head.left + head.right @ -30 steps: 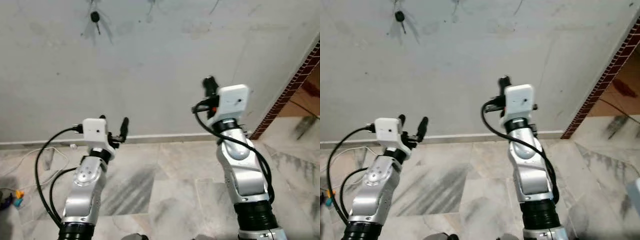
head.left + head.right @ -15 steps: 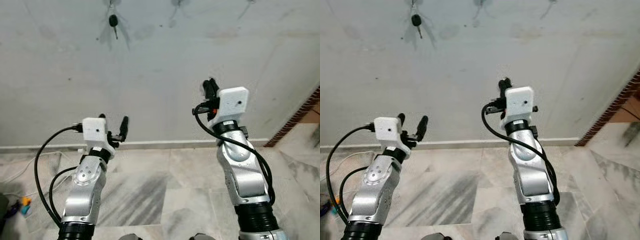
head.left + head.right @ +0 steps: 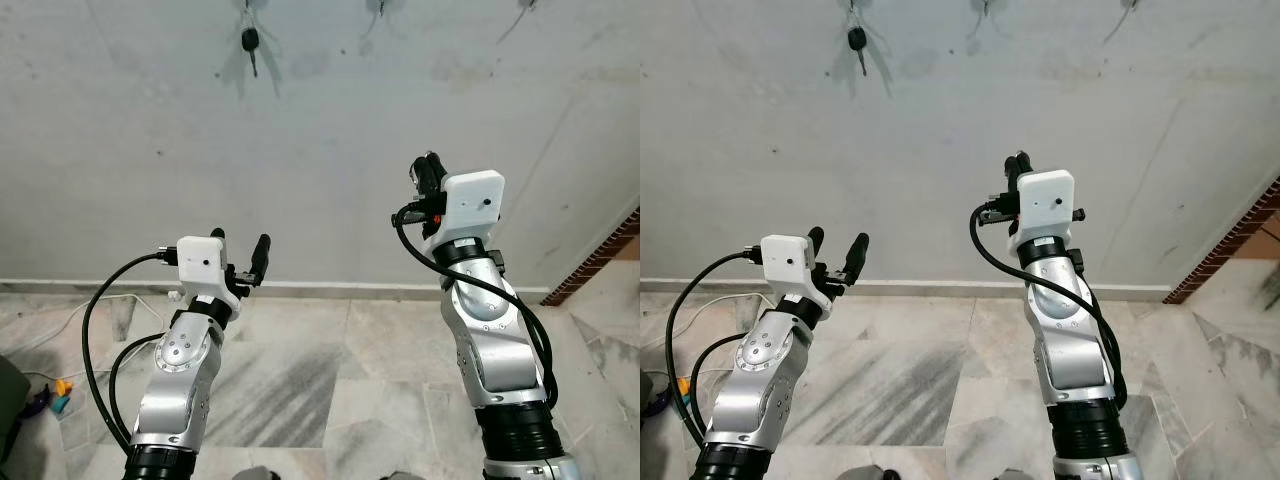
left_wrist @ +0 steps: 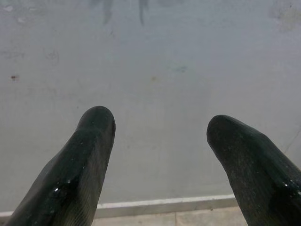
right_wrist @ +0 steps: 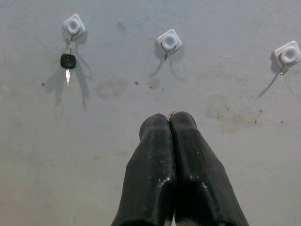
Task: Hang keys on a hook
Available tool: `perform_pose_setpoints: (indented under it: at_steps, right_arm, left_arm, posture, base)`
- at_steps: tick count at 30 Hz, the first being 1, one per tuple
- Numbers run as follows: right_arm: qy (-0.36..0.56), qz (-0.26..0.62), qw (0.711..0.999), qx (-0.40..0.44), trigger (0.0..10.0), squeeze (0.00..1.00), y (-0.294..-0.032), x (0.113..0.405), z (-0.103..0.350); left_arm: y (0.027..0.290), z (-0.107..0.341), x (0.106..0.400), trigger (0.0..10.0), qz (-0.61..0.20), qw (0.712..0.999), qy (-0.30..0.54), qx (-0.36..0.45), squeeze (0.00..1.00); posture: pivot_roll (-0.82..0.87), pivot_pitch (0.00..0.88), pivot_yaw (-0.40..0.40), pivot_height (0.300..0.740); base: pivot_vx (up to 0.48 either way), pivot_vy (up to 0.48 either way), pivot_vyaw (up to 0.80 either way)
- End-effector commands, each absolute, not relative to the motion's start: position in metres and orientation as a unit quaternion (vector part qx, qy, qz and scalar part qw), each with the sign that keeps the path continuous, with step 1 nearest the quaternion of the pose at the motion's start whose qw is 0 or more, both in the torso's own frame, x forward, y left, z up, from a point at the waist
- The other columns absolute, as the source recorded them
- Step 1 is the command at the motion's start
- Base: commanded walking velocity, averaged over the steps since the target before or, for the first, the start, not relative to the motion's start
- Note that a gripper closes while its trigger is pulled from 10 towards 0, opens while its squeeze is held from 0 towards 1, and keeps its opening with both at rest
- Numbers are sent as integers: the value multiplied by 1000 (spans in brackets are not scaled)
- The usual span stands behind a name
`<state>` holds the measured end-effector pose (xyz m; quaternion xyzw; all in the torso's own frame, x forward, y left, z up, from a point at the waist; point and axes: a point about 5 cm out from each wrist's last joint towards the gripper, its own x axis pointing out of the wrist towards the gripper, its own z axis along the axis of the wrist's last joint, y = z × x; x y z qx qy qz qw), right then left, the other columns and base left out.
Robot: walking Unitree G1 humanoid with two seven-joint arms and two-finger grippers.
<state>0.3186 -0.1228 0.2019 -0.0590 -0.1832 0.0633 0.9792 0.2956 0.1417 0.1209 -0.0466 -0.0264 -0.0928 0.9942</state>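
Your view has swung since a second ago: the brick edging (image 3: pixel 600 262) that ran well up the right side now sits low in the corner, and the hung key (image 3: pixel 250 42) has slid rightward and down into frame. That is the head and body turning to face the wall squarely, not the key moving. Both arms keep much the same pose throughout.

Take the middle hook (image 5: pixel 168 43) as your landmark. From the right wrist, a white hook (image 5: pixel 73 26) off to one side of it already carries a black-headed key (image 5: pixel 67 61), hanging free. The middle hook itself is bare, and so is the third hook (image 5: pixel 287 53) on its other side.

Your right gripper (image 5: pixel 169 117) is raised, pointed almost straight at the wall just below the middle hook. Its fingers are pressed together, and a thin glint of metal, likely a key ring, peeks out at their tips; you cannot make out the keys themselves.

Your left gripper (image 4: pixel 160 125) is lower, fingers spread wide with nothing between them, facing bare wall.

With the wall now square-on, you look lined up for the middle hook; closing in and lifting remains.
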Motion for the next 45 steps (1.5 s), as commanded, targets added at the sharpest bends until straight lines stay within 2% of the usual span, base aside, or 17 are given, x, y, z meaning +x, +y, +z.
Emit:
perform_pose_setpoints:
  at_steps: [1, 33, 45]
  right_arm:
    - [-190, 62, 978, -58, 10000, 0, -122, 319, 206]
    - [-192, 80, 977, -54, 10000, 0, -119, 317, 203]
    - [-187, 95, 976, -59, 10000, 0, -119, 311, 198]
  left_arm:
    - [143, 123, 295, 10000, -95, 994, -32, -46, 0]
    - [144, 122, 291, 10000, -97, 994, -32, -47, 0]
    - [158, 109, 266, 10000, -84, 996, -9, -35, 0]
  posture:
    - [-1, 156, 43, 740]
    - [10, 158, 40, 740]
    - [22, 168, 33, 740]
  base:
    - [322, 0, 0]
    - [321, 0, 0]
    - [285, 0, 0]
